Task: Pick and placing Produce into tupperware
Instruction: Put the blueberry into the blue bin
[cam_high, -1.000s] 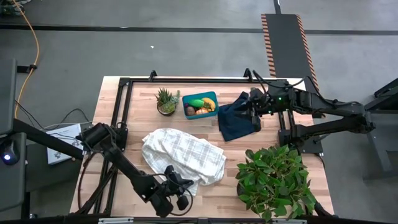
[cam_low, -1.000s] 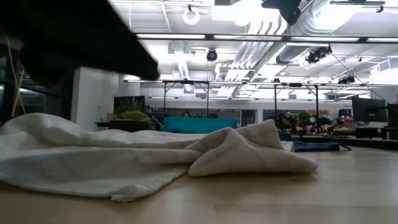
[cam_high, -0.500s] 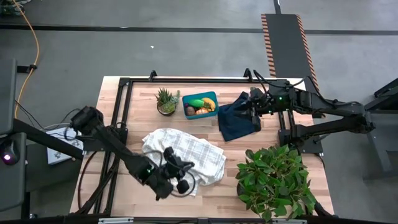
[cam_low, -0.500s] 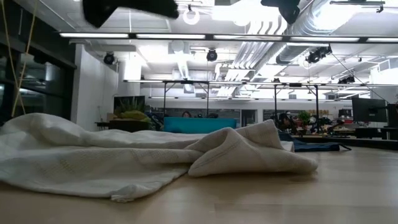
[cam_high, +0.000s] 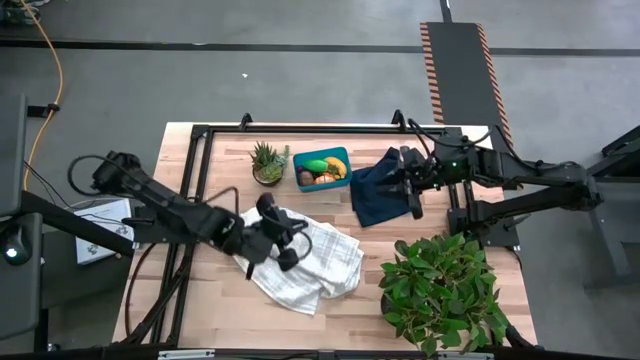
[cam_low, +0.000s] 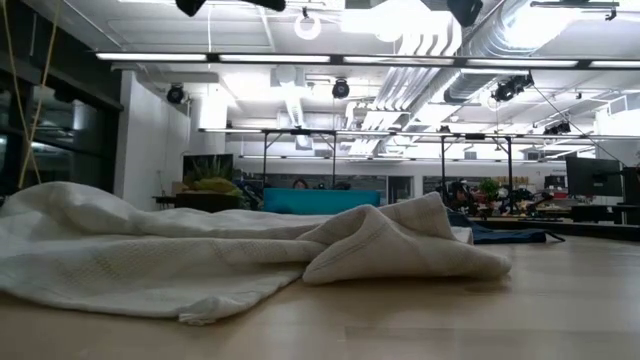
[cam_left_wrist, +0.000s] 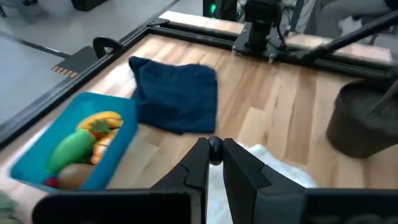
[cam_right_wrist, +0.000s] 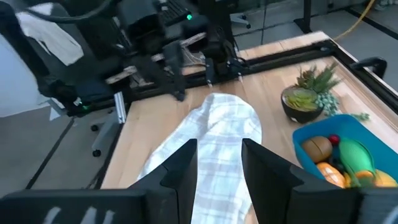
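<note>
The teal tupperware stands at the table's far side and holds a banana, a green piece, an orange piece and a brown piece. My left gripper hovers above the white checked cloth, its fingers shut on a small dark round berry. In the left wrist view the tupperware lies to the left of this gripper. My right gripper waits open over the navy cloth, right of the tupperware. In the right wrist view its fingers stand apart. My left gripper pinches the small dark berry between its two fingertips. The berry is lifted clear, high above the white cloth.
A small spiky potted plant stands just left of the tupperware. A big leafy plant fills the near right corner. A black frame runs along the far and left edges. In the low view the white cloth lies crumpled in front.
My left gripper has risen from the table's near edge and travelled toward the far side, over the white cloth toward the tupperware. In the low view its dark bulk has climbed to the picture's top. The cloths and the tupperware have stayed put.
</note>
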